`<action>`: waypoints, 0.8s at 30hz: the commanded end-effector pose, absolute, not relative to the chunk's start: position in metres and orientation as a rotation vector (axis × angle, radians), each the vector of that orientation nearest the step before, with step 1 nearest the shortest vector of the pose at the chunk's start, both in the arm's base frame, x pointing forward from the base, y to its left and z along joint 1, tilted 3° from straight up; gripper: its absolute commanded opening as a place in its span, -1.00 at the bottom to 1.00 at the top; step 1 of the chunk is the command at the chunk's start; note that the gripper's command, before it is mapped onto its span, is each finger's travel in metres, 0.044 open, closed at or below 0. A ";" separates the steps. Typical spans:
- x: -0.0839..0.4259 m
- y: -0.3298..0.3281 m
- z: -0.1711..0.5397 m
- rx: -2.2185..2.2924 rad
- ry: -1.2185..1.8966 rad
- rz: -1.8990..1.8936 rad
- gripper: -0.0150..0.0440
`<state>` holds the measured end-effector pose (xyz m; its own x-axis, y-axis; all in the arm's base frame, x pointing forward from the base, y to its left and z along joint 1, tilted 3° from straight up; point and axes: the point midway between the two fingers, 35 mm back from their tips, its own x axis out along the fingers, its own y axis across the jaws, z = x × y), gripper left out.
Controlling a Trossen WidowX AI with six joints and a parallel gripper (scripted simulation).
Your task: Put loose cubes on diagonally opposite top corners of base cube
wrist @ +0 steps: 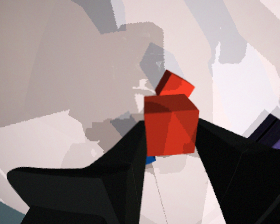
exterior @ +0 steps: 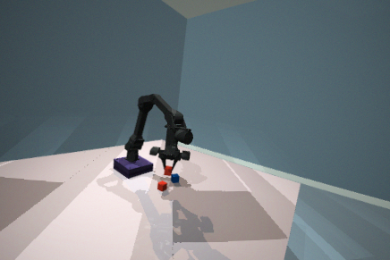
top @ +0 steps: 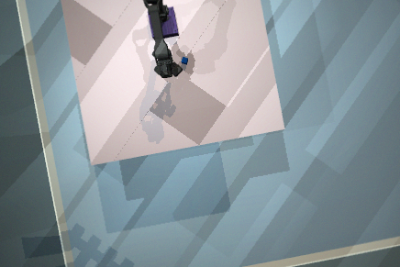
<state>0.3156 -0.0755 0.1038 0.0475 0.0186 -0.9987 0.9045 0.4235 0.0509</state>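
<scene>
Here, reading the exterior view from left to right, you see one purple mount (exterior: 132, 166) carrying one dark arm (exterior: 148, 116), then three small cubes: two red and one blue. The gripper (exterior: 167, 166) is pinching one red cube (exterior: 168, 171), lifted off the table (exterior: 250, 181). The second red cube (exterior: 162, 186) rests on the table, nearer the camera. The blue cube (exterior: 174, 178) sits just right of the held one, also on the table and apart from both.

Arm (top: 158, 35) hides both red cubes from above.
</scene>
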 end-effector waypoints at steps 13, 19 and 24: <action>0.315 -0.036 0.100 0.999 1.303 -0.921 -0.14; 0.314 -0.020 0.098 1.034 1.286 -0.951 -0.14; 0.312 -0.008 0.096 1.064 1.271 -0.976 -0.14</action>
